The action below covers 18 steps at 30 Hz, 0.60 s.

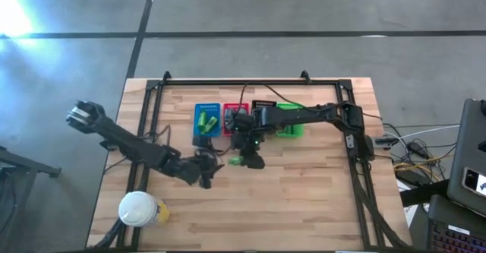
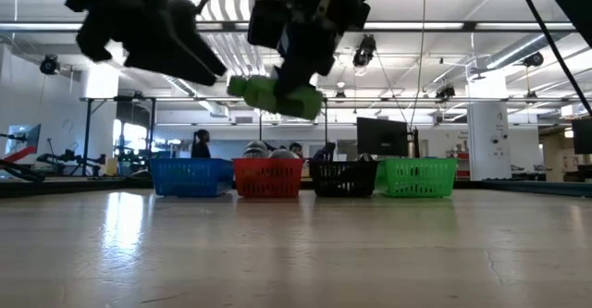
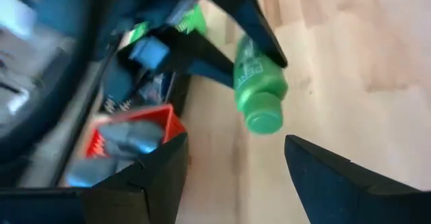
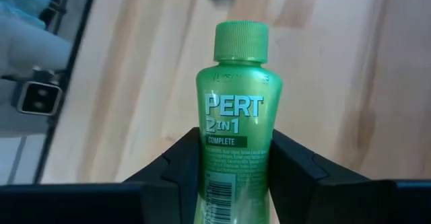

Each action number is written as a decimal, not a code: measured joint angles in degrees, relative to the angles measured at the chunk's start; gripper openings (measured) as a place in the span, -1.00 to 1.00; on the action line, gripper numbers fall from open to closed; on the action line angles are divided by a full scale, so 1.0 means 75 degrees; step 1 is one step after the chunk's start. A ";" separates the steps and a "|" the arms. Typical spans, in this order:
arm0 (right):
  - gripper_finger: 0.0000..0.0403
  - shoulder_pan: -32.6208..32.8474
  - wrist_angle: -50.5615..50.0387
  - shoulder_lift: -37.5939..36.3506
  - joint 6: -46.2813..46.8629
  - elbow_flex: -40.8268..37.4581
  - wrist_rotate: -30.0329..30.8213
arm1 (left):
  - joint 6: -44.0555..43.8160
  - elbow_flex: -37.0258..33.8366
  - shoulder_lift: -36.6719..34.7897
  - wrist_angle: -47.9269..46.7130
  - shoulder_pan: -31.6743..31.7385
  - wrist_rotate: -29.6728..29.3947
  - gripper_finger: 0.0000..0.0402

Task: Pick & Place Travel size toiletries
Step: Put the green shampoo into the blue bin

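Green bottle (image 4: pixel 237 116) clamped between right gripper (image 4: pixel 232 157) fingers, above table (image 1: pixel 304 200).

The lower part of the green bottle (image 4: pixel 236 116) is running off the right wrist picture's edge, between the right gripper's (image 4: pixel 236 170) jaws. In the low view the baskets' walls are hiding their contents; the grey shapes above the red basket (image 2: pixel 268 178) are too blurred to name. The left wrist view is smearing whatever is lying in that basket.
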 joint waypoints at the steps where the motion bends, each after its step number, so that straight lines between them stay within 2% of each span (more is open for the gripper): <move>1: -0.35 -0.0011 -0.0005 0.0000 -0.0001 0.0074 -0.0052 | 0.0335 0.0125 0.0223 0.0001 0.0011 -0.0068 0.25; 7: -0.37 -0.0028 0.0021 0.0000 -0.0029 0.0415 -0.0251 | 0.1626 0.0817 0.1381 0.0054 0.0048 -0.0222 0.25; 13: -0.36 -0.0017 0.0043 -0.0012 0.0147 0.0456 -0.0780 | 0.1991 0.1481 0.2049 0.0037 0.0133 -0.0537 0.23; 18: -0.37 0.0009 0.0013 -0.0015 0.0311 0.0456 -0.1290 | 0.2157 0.1562 0.2129 0.0055 0.0137 -0.0541 0.04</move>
